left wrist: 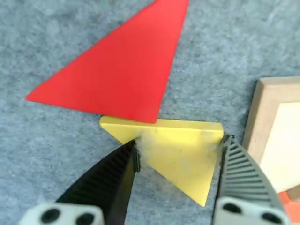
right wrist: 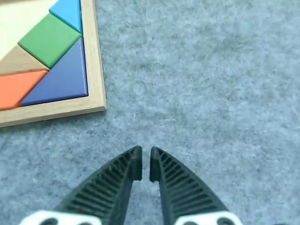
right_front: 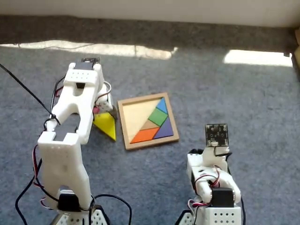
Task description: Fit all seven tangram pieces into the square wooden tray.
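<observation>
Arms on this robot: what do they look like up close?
Left arm and right arm: blocky white shells, black motors, loose red, white and black cables. Pointed jaws: both black and ribbed on the right; one black, one grey on the left.

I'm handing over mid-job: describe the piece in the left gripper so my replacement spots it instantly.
Start at the square wooden tray mid-carpet; beside its edge facing the left arm lie two loose triangles. The yellow triangle is gripped by the left gripper, touching the red triangle. It alone is yellow and lies nearer the tray.
</observation>
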